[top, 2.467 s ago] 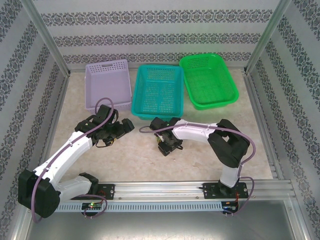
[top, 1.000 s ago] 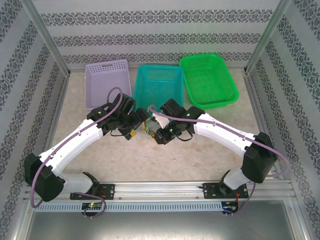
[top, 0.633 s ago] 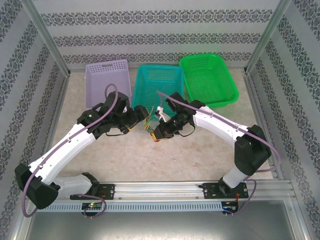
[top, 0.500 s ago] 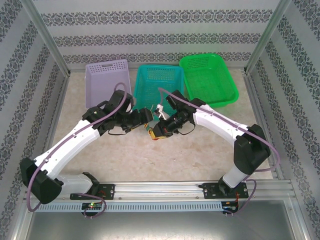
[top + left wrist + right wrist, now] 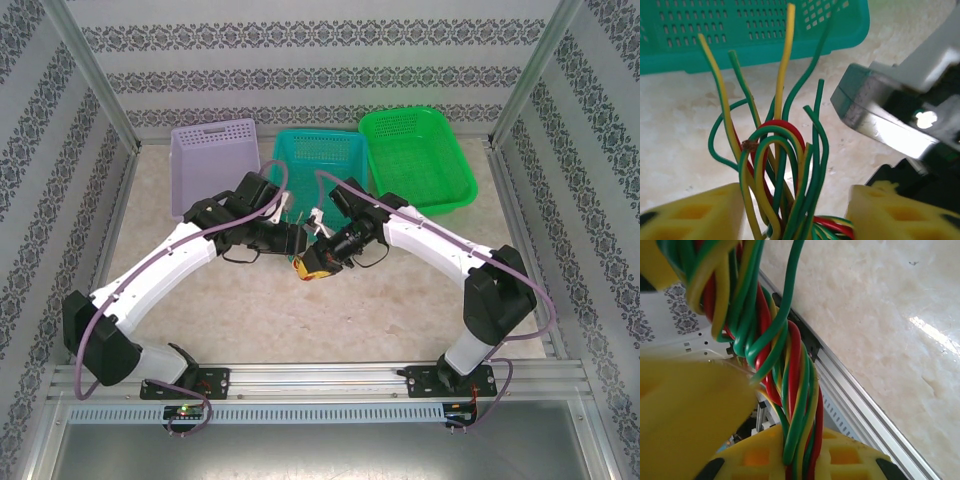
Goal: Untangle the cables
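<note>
The cables (image 5: pixel 300 230) are a twisted bundle of green, yellow and red wires held above the table just in front of the teal basket. My right gripper (image 5: pixel 313 262) is shut on the bundle's lower end; in the right wrist view the cables (image 5: pixel 790 370) run down into its closed yellow pads (image 5: pixel 760 457). My left gripper (image 5: pixel 291 240) comes in from the left and is open. In the left wrist view the loose looped strands (image 5: pixel 782 165) stand between its spread yellow pads (image 5: pixel 695 212), with the free wire ends fanning upward.
Three baskets stand at the back: purple (image 5: pixel 215 165), teal (image 5: pixel 318 160) and green (image 5: pixel 415 160). The teal basket's wall (image 5: pixel 755 30) is close behind the wire ends. The right arm's grey body (image 5: pixel 890 120) sits right beside the left gripper. A metal rail (image 5: pixel 330 378) runs along the front.
Both arms rose from the table and met in the middle. The right gripper carried the bundle up, and the left gripper moved right until its open fingers straddle the strands.
</note>
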{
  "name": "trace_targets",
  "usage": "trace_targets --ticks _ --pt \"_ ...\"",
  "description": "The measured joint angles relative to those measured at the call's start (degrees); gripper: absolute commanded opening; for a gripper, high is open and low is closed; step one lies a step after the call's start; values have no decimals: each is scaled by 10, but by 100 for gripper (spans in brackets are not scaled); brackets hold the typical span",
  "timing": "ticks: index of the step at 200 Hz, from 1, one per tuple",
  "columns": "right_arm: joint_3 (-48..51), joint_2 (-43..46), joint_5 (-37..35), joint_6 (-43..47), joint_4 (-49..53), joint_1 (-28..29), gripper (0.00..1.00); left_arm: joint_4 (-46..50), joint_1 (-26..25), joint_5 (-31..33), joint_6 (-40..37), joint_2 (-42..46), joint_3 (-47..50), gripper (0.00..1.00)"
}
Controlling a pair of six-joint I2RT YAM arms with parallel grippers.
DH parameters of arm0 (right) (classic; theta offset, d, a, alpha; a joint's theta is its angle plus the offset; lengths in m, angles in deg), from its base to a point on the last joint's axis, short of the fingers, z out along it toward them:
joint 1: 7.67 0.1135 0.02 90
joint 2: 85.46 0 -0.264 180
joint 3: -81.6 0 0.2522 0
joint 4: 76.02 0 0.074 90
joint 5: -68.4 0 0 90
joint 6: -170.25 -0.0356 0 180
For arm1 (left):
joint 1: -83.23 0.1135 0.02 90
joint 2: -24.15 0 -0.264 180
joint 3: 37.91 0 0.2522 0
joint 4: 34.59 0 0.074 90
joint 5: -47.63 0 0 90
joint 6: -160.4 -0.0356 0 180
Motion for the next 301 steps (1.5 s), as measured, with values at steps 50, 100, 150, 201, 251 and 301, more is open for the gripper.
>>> trace_targets --ticks 50,100,150,201,251,301 --pt "1 5 9 -16 -10 -1 0 -31 1 -3 -2 -5 24 7" --pt "41 25 49 -42 -101 -16 0 -97 35 -33 53 48 68 0" --pt "161 39 127 -228 -400 -30 0 -271 129 -205 205 101 199 0" --pt "47 73 -60 -61 -197 -39 71 -175 177 -169 265 50 88 0" --pt "124 271 -549 258 -246 153 93 -35 182 -115 306 10 3 0" --pt "185 202 -718 587 -430 206 98 35 182 -104 323 -24 -23 0"
